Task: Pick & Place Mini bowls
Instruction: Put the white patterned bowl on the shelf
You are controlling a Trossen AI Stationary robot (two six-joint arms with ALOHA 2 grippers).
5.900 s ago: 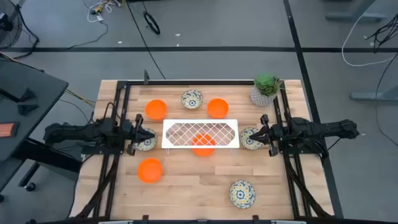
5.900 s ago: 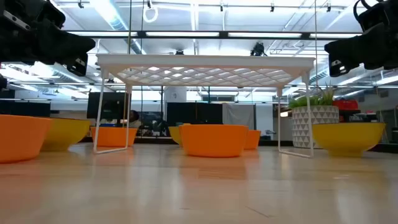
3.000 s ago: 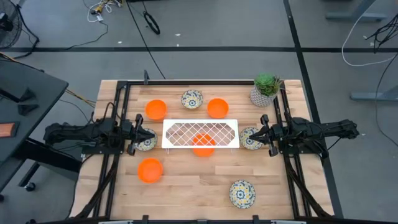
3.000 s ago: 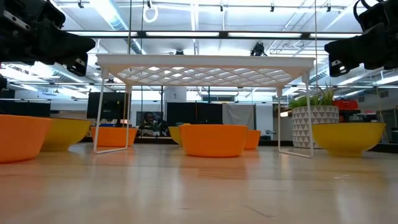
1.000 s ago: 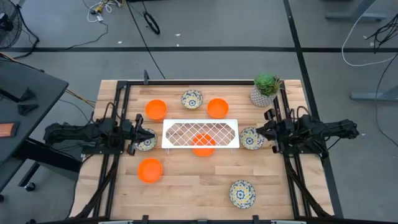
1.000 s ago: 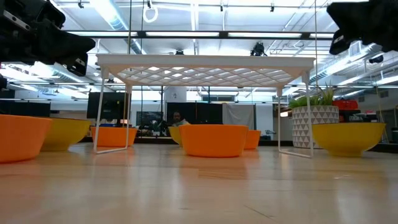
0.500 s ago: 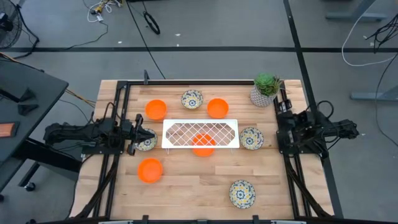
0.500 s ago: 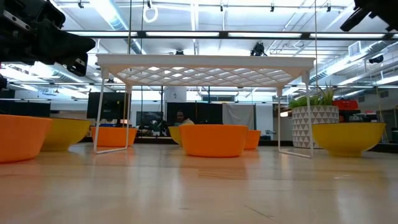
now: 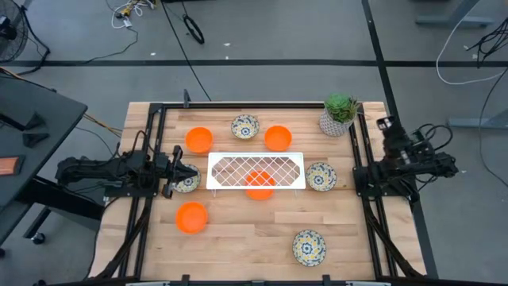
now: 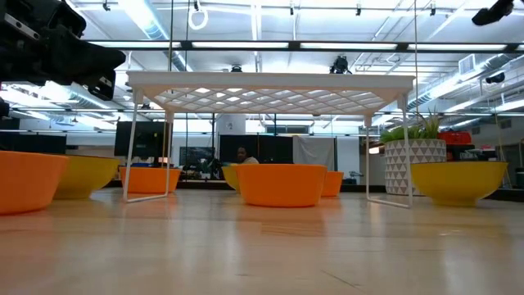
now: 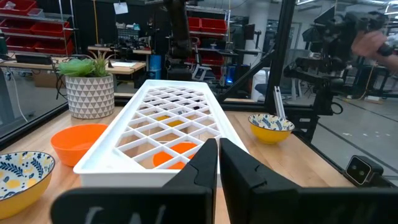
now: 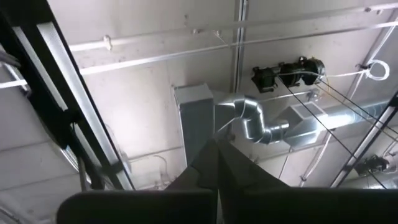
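Several mini bowls stand upright on the wooden table [image 9: 238, 238]: orange ones [image 9: 198, 140] [image 9: 278, 137] [image 9: 190, 217], floral ones [image 9: 245, 126] [image 9: 320, 176] [image 9: 309, 246]. Another orange bowl [image 9: 259, 185] sits under the white lattice rack [image 9: 255, 169]. My left gripper [image 9: 178, 171] is shut and level, hovering above a floral bowl [image 9: 189, 183] at the rack's left end. My right gripper [image 9: 386, 124] is shut, raised over the table's right edge and tipped upward; its wrist view shows only its fingers [image 12: 214, 163] against the ceiling.
A potted green plant [image 9: 340, 114] stands at the far right corner. Black frame rails [image 9: 155, 135] run along the table's left and right sides. Bare wood lies along the near edge between the orange and floral bowls.
My right gripper has risen from beside the rack's right end, drawn back toward the table's right edge and tipped from level to pointing steeply up. The floral bowl it hovered over now shows in full. My left arm has kept still.
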